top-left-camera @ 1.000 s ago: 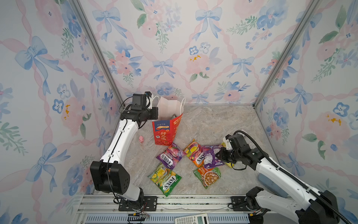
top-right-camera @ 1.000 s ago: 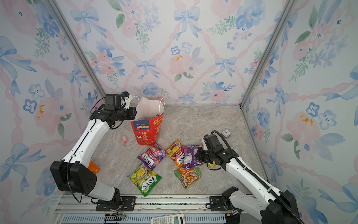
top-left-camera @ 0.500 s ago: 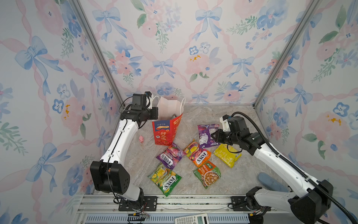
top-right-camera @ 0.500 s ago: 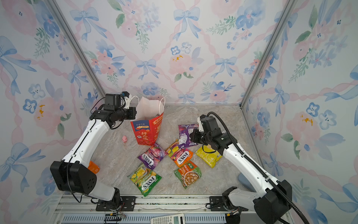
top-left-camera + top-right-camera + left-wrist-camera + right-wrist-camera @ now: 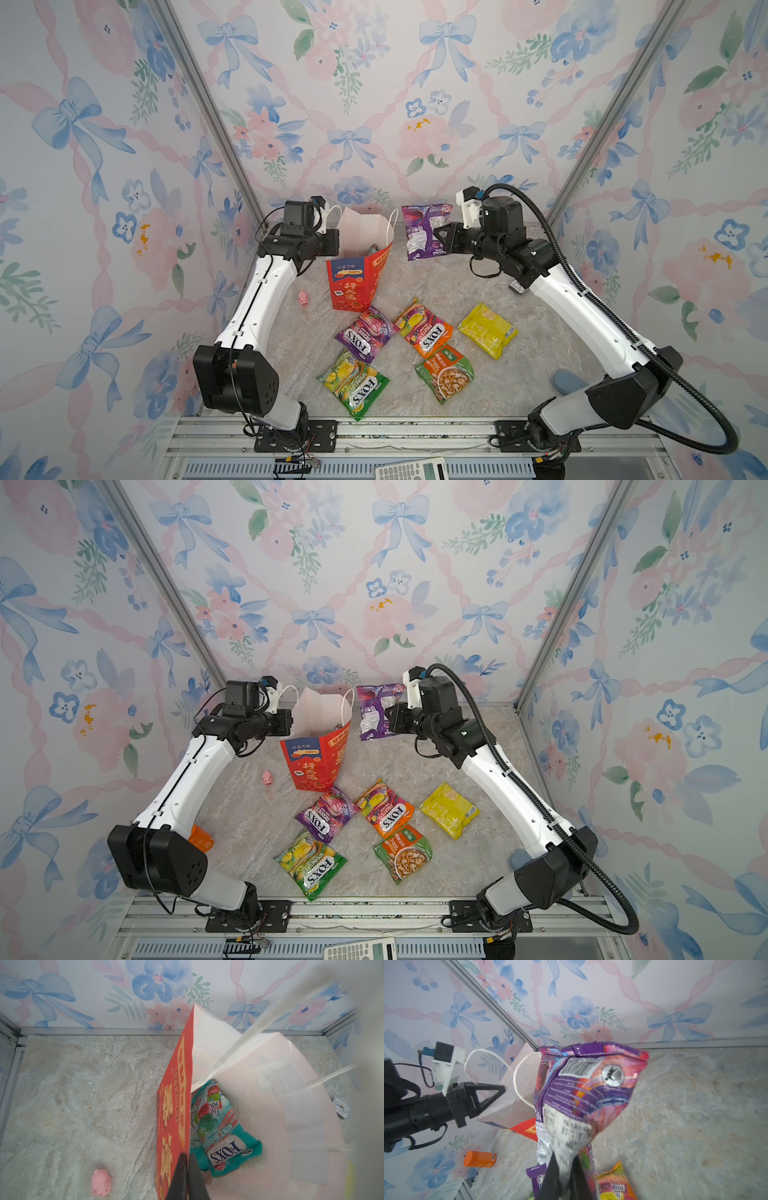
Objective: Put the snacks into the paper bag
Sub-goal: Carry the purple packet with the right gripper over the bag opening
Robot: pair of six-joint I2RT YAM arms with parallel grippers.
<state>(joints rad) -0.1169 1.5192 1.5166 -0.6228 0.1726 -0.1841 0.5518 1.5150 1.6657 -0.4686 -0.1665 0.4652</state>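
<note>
Since a second ago my right pincer [image 5: 441,240] has lifted the purple packet [image 5: 419,227] off the worktop [image 5: 415,282]. In both top views it hangs high, just beside the paper bag [image 5: 353,286]; five loose packets [image 5: 424,334] lie in front. Left wrist view: my left pincer [image 5: 185,1167] is pressed together on the bag's red wall, a teal packet [image 5: 220,1134] inside. Right wrist view: the right pincer pinches the purple packet near its middle.

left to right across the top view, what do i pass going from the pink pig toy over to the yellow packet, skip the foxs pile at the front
pink toy → paper bag → purple packet held up off the table → yellow packet
</note>
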